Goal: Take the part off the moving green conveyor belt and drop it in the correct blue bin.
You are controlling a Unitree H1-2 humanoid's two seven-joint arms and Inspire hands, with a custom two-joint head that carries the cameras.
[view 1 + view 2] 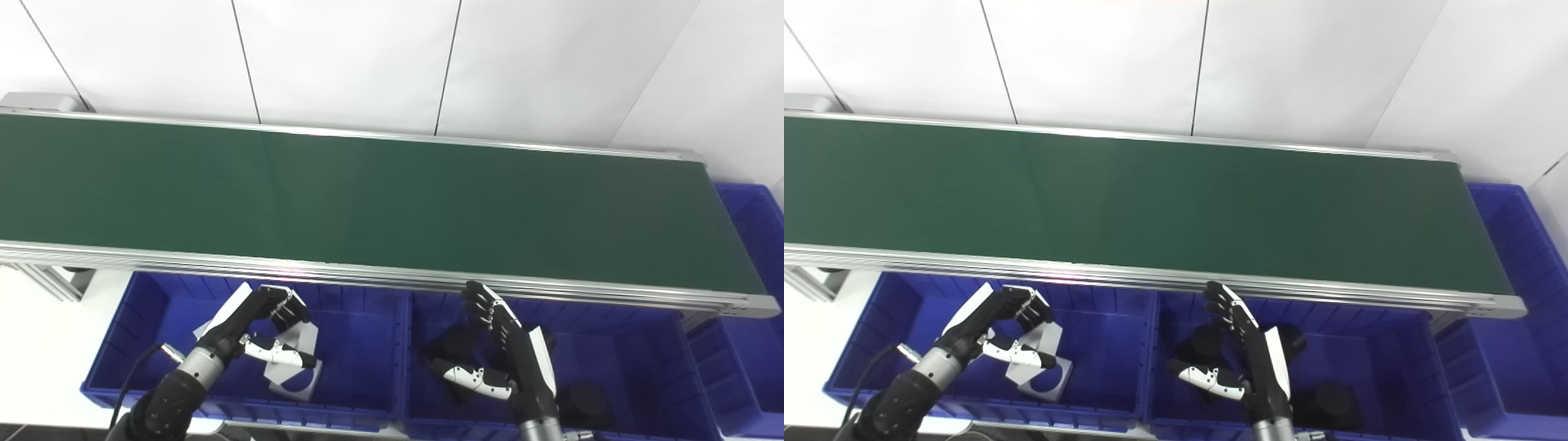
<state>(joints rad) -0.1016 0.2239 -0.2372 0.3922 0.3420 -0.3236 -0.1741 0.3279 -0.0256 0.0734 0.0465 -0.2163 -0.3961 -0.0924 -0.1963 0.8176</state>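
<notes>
Left hand with a grey plate between fingers and thumb, and right hand empty with fingers spread, overhang part-filled blue bins.

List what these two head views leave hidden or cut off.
- Grey plate in the left hand: the hand covers much of it in both views.
- Black parts in the middle bin: partly behind the right hand; too dark to tell their shapes.
- Right-end bin: cut by the picture's right edge and the conveyor belt; contents unseen.
- Belt's left end: cut off by the picture's left edge.
</notes>
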